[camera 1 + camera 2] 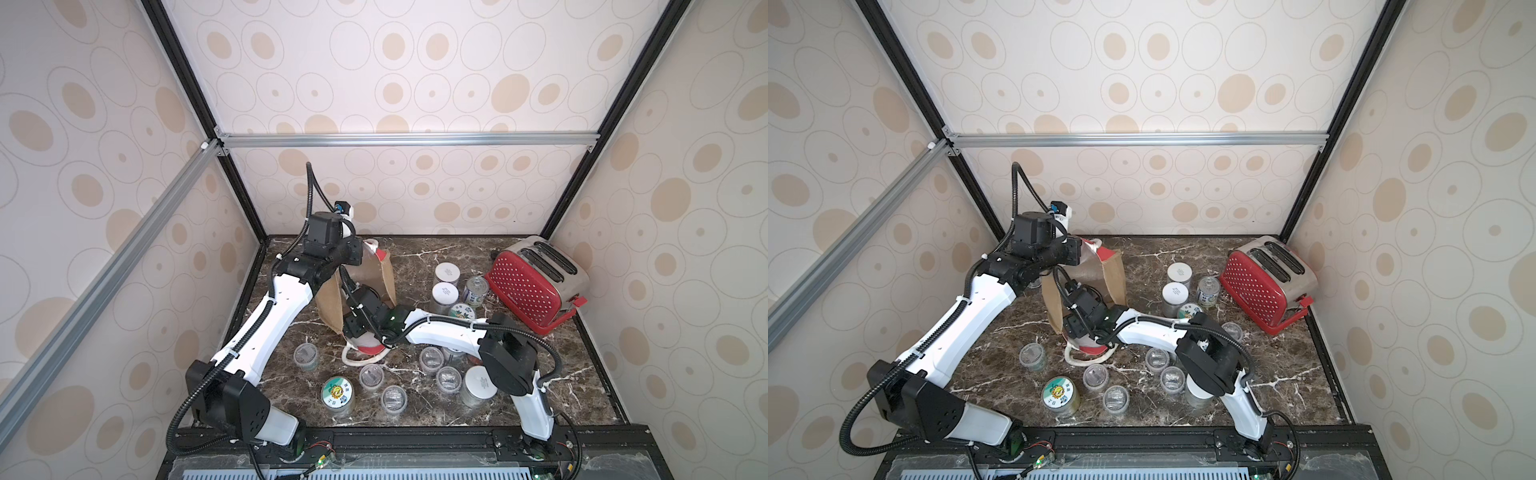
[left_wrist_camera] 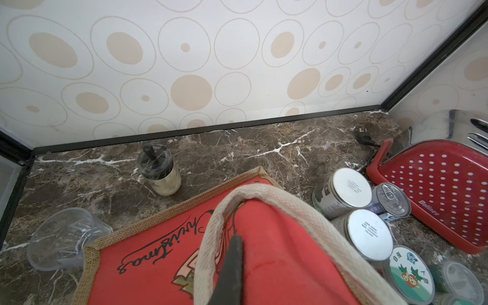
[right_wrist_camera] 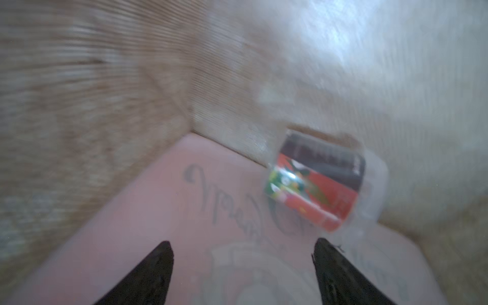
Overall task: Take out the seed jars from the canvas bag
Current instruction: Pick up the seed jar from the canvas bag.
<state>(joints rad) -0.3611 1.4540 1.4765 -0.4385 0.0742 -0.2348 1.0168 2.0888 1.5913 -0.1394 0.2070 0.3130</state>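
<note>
The canvas bag [image 1: 374,274] [image 1: 1100,274] lies tipped with its mouth toward the front. My left gripper [image 2: 232,253] is shut on its raised red panel [image 2: 158,258] by the white rope handle [image 2: 264,190]. My right gripper [image 3: 241,245] is open inside the bag, its fingers hidden in both top views. A clear seed jar [image 3: 317,184] with a red-and-green label lies just beyond its fingertips in the bag's corner, untouched. Other seed jars stand on the table: white-lidded ones [image 1: 445,293], a sticker-lidded one [image 1: 337,392], and small clear ones [image 1: 371,376].
A red toaster [image 1: 536,282] stands at the back right, with a tin can [image 1: 476,291] beside it. Behind the bag are a black-topped shaker [image 2: 158,171] and a clear glass [image 2: 60,237]. Jars crowd the front of the marble table [image 1: 540,386].
</note>
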